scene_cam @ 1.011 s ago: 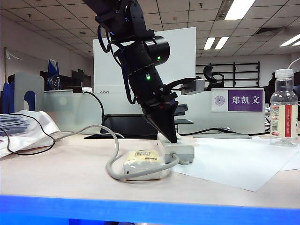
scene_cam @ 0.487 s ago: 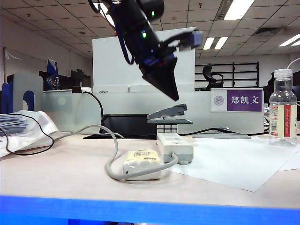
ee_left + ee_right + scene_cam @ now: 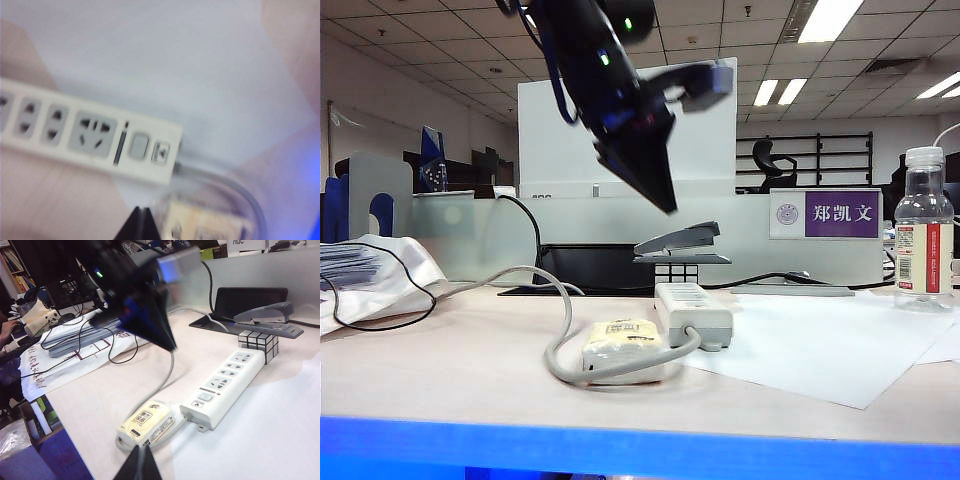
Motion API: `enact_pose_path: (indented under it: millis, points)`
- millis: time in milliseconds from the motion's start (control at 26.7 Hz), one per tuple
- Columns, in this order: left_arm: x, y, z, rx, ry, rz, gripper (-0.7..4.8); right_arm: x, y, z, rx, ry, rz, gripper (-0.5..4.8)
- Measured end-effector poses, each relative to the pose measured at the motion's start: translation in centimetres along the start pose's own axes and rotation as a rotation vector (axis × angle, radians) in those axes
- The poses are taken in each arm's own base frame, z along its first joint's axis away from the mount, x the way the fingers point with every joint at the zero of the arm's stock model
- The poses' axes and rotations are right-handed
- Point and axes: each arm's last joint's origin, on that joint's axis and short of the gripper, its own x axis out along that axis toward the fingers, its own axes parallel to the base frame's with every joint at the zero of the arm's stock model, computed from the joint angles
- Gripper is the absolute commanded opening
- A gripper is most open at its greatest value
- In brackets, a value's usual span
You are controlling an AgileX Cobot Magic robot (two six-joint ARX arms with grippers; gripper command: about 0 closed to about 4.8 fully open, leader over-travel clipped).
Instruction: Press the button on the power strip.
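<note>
Exterior view: left pincer [image 3: 663, 203] together, tilted above power strip [image 3: 693, 312]; right pincer [image 3: 139, 465] out of view

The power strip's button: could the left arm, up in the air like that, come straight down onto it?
Probably yes. The left gripper hangs shut above the power strip, and its wrist view shows the button uncovered, nothing between. The packet lies beside, not over it.

The left tool [image 3: 665, 200] is held high, tilted down, its tips pressed together. The right tool [image 3: 139, 462] is closed too.
</note>
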Motion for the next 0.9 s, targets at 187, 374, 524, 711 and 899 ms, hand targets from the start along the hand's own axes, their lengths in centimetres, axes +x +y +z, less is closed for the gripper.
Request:
enact_pose_path:
  millis: [187,374,524,711,899]
  points:
    - [-5.2,-0.6,-0.7,-0.011,-0.055,0.053,-0.04,0.0,0.1,0.3,0.007,-0.019,0.004,0.03]
    - [-10.6,-1.8,-3.6,-0.057,-0.120,0.076,-0.04,0.0,0.2,1.0,-0.002,-0.069,0.017,0.03]
    - [-13.2,-4.5,-6.4,-0.067,-0.143,0.092,-0.04,0.0,0.3,1.1,0.001,-0.080,0.019,0.03]
    - [-14.7,-10.3,-12.1,-0.109,-0.277,0.169,-0.04,0.0,0.3,1.1,0.018,-0.080,0.020,0.03]
    - [-14.1,-15.2,-17.9,-0.236,-0.472,0.226,-0.04,-0.1,0.3,1.1,0.040,-0.079,0.022,0.03]
